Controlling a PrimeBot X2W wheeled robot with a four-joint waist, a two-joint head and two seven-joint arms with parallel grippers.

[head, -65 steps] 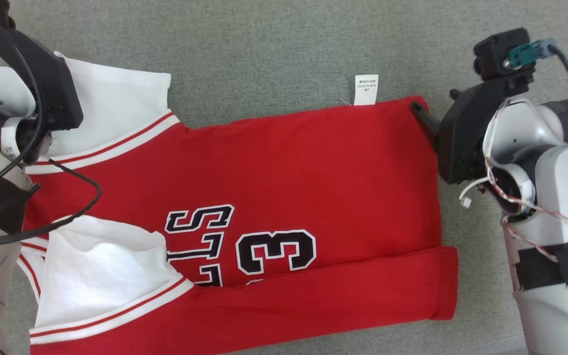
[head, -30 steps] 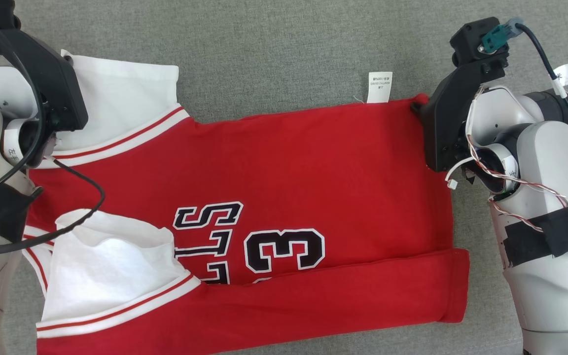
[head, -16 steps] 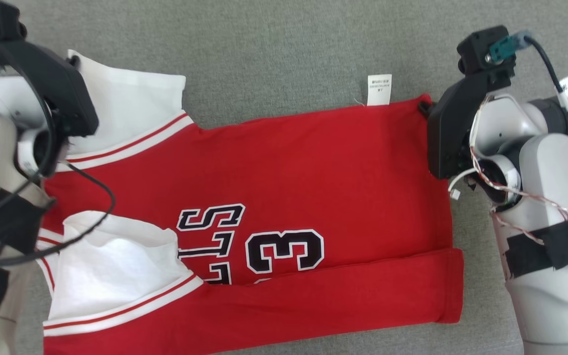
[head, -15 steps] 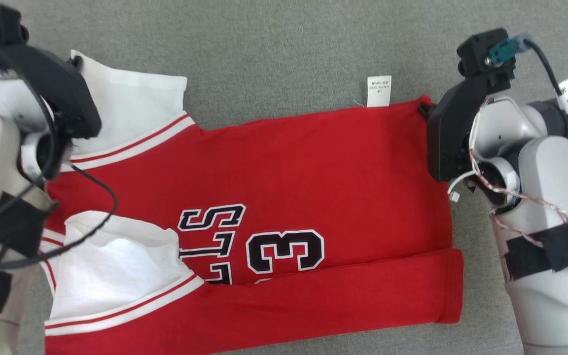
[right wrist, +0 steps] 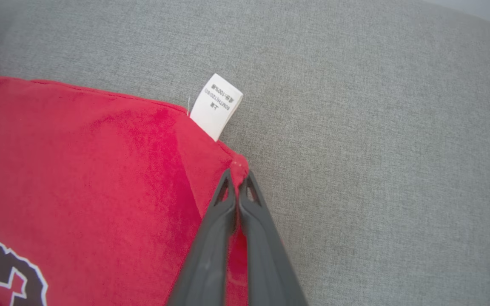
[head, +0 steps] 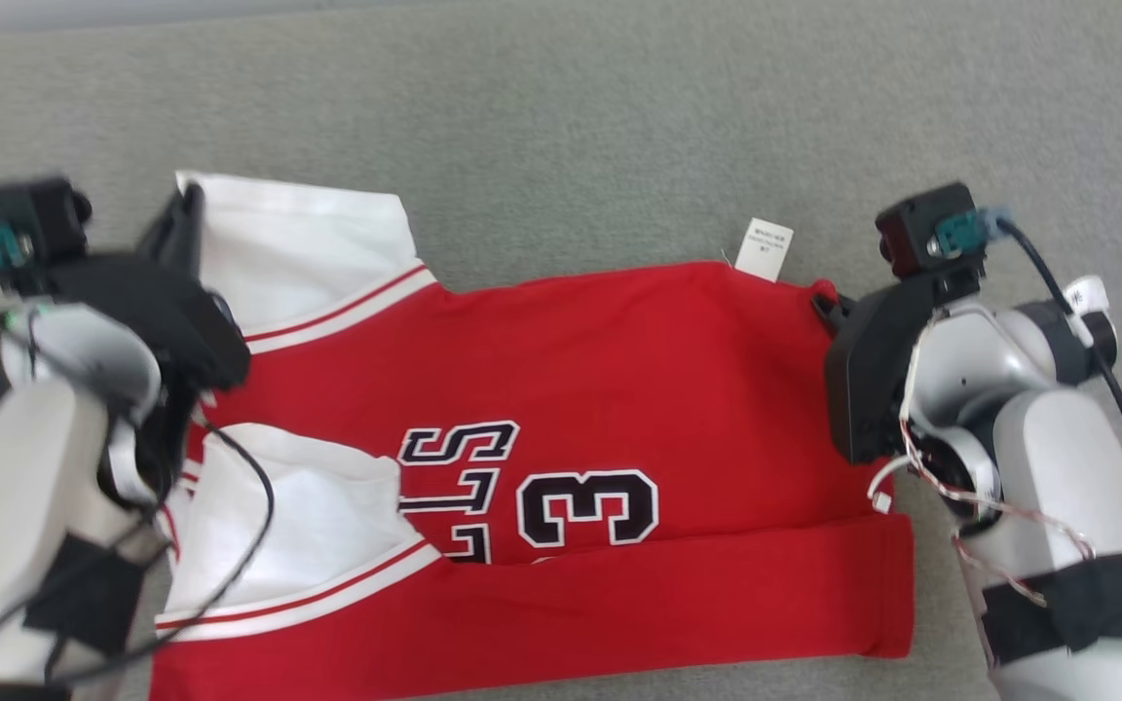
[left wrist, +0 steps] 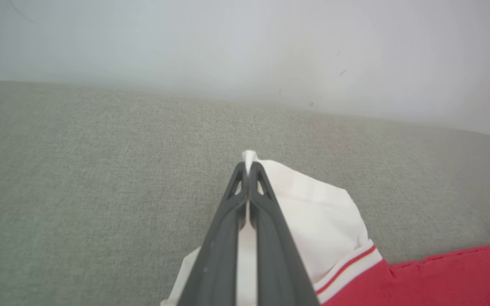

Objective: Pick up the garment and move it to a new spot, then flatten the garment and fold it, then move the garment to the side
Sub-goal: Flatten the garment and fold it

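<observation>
The garment (head: 619,360) is a red jersey with white sleeves and black lettering, spread sideways on the grey couch cushion (head: 571,127). Its near edge is folded over in a red band (head: 678,604). My left gripper (head: 189,200) is shut on the far corner of the white sleeve (left wrist: 313,212), the cloth pinched between its fingers (left wrist: 270,238) in the left wrist view. My right gripper (head: 822,304) is shut on the far red hem corner (right wrist: 238,168), close to the white care label (right wrist: 216,106). Both held corners are lifted slightly off the cushion.
Grey fabric stretches beyond the garment on the far side and to the right (right wrist: 377,148). A pale wall (left wrist: 245,42) rises behind the cushion's back edge in the left wrist view. My right forearm (head: 1058,506) stands right of the hem.
The head camera has tilted, so the whole picture has slid down. The left gripper keeps its hold and the right has closed on its corner; the far corners have come nearer, and the far edge now slackens and wrinkles.
</observation>
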